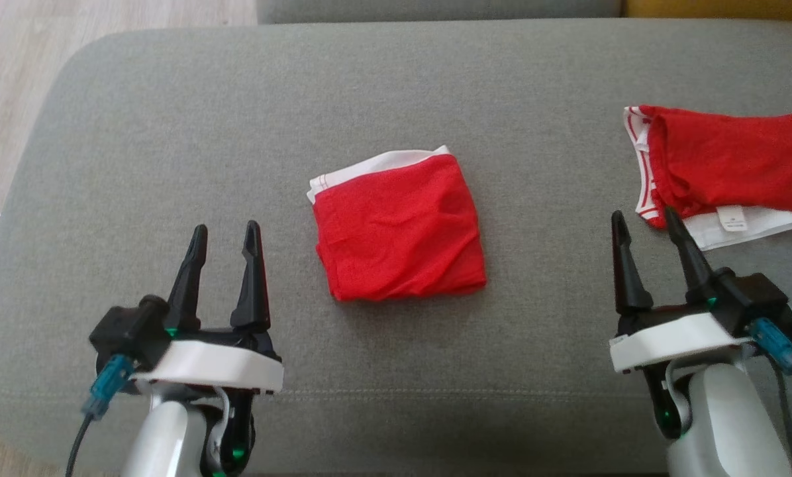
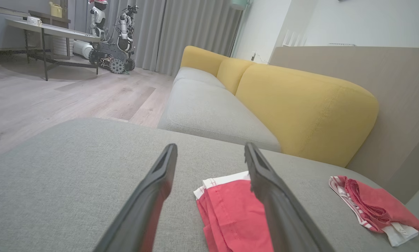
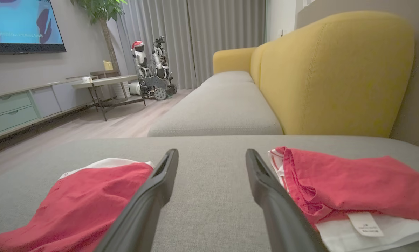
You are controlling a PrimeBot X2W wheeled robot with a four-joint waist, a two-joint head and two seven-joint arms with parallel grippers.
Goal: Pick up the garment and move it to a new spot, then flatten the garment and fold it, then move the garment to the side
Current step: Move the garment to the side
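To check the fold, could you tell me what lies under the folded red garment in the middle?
The folded red garment lies on the grey cushion; a white waistband peeks out from under its far edge. Any layers folded beneath are covered.

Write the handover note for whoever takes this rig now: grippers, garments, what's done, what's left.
Left gripper: open, empty, over the cushion.
Right gripper: open, empty, beside the side garment.
Middle garment: red, folded, at the cushion's centre. Side garment: red, white waistband, label showing, at the right edge.
Done: both look folded; one is aside.
Left: probably move the middle garment aside.
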